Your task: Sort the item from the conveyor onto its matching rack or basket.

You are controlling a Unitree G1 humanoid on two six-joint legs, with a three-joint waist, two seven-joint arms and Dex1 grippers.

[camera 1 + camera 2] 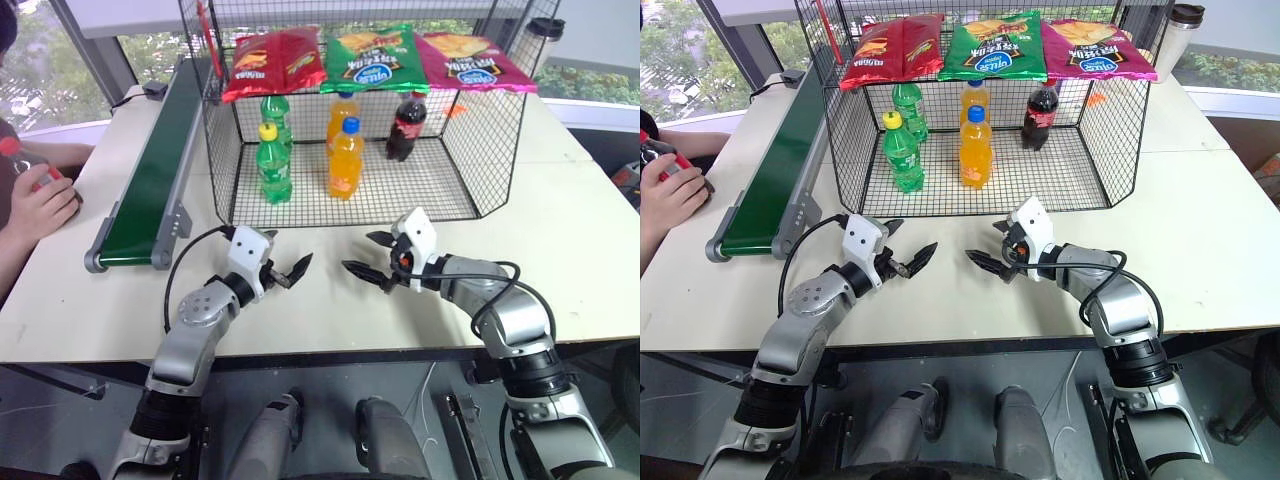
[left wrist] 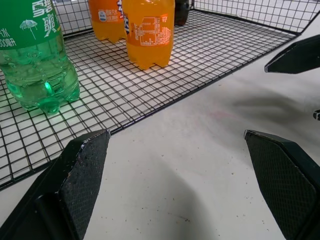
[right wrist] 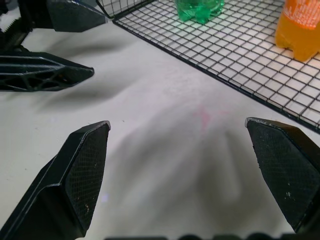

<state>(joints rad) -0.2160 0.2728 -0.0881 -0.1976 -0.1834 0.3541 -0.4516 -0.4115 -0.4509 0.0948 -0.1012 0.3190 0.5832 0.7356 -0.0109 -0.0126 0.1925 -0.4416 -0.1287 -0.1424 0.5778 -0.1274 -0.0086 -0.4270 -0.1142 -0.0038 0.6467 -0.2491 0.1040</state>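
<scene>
Hand with cola bottle — head views, not wrists.

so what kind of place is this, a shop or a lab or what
Probably a robot test lab staged like a shop: a short conveyor and a wire-mesh cage of soda bottles sit on plain white tables by windows, with snack bags laid on top of the cage.

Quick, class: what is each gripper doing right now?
Left gripper: open, holding nothing.
Right gripper: open, holding nothing.
</scene>
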